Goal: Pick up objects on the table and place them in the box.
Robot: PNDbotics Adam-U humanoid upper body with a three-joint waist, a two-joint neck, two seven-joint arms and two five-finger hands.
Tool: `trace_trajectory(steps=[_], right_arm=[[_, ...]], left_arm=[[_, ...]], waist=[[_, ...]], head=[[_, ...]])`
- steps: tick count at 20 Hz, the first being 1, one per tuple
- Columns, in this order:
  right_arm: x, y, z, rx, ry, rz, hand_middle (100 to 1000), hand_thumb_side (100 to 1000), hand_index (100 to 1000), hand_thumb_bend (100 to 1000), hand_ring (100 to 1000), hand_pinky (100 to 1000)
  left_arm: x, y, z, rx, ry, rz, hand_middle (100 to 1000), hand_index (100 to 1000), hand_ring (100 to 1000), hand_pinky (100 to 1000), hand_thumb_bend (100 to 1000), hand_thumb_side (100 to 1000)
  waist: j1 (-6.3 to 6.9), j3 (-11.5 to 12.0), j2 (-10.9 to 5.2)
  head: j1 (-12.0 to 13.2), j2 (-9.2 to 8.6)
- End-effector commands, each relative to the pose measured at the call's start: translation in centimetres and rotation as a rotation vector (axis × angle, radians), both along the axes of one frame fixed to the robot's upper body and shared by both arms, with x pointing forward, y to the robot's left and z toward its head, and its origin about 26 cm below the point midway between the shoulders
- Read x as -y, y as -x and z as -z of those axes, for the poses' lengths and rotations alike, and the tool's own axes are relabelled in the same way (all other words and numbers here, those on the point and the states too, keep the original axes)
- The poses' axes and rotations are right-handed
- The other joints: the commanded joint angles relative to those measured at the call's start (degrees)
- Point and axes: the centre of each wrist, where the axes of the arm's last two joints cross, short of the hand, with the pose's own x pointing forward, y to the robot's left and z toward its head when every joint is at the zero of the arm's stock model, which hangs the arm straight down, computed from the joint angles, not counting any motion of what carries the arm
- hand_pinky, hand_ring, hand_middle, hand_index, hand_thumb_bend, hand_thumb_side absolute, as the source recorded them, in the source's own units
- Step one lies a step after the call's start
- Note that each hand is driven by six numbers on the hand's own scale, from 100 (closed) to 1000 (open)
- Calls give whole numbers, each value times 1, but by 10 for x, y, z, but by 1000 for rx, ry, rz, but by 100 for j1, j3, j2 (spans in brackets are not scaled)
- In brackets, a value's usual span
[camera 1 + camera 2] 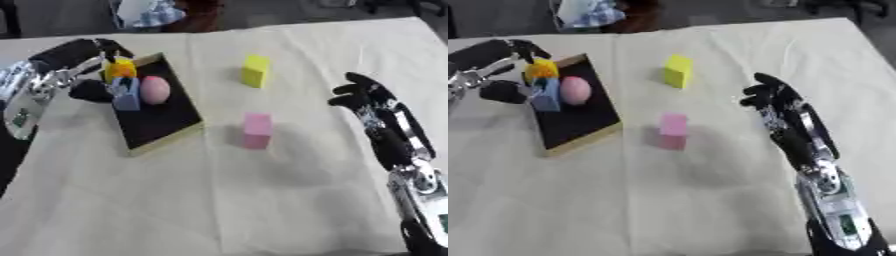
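A shallow box (166,126) with a black floor and pale rim lies at the left of the table. A pink ball (155,90) and a blue block (128,96) lie in it. My left hand (89,91) reaches over the box's far left corner, fingers arched over a yellow-orange piece (121,68) that sits just above the blue block, thumb low beside the block. A yellow block (255,71) and a pink block (257,130) stand on the cloth right of the box. My right hand (776,99) hovers open, right of both blocks, touching nothing.
A cream cloth (219,200) covers the table. A blue-white bundle (144,11) lies beyond the far edge. The table's right edge (429,35) runs close behind my right hand.
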Motion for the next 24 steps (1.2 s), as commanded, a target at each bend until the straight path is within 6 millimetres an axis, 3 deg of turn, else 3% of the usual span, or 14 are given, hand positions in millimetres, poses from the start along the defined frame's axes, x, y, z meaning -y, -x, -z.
trace_trajectory(steps=[1,6,8,12,18,24], right_arm=[[8,-5,-15,44,70,-14,696,563,884,100,696,854],[13,-26,-42,118,279,-104,735,549,918,100,725,860],[12,-36,-52,150,395,-165,778,568,938,100,767,873],[4,-56,-66,211,670,-299,868,517,969,100,847,895],[-2,-77,-57,225,999,-395,902,503,980,100,879,897],[-6,-92,-43,231,1150,-378,901,487,980,100,880,887]], left_arm=[[-13,21,-43,95,131,17,785,895,739,810,100,561],[-30,59,-51,101,373,78,754,883,711,815,100,681],[-35,74,-45,76,457,97,745,881,703,816,100,704],[-41,97,-30,27,602,114,734,879,692,820,100,737],[-46,116,-5,-40,751,92,710,874,668,810,100,781],[-49,128,16,-94,814,54,701,873,659,807,100,812]], waist=[[-51,22,-154],[-88,138,-163],[-110,193,-167],[-148,283,-180],[-178,369,-199],[-180,386,-217]], head=[[-46,-4],[-137,-5],[-179,-1],[-246,-17],[-330,-28],[-368,-38]])
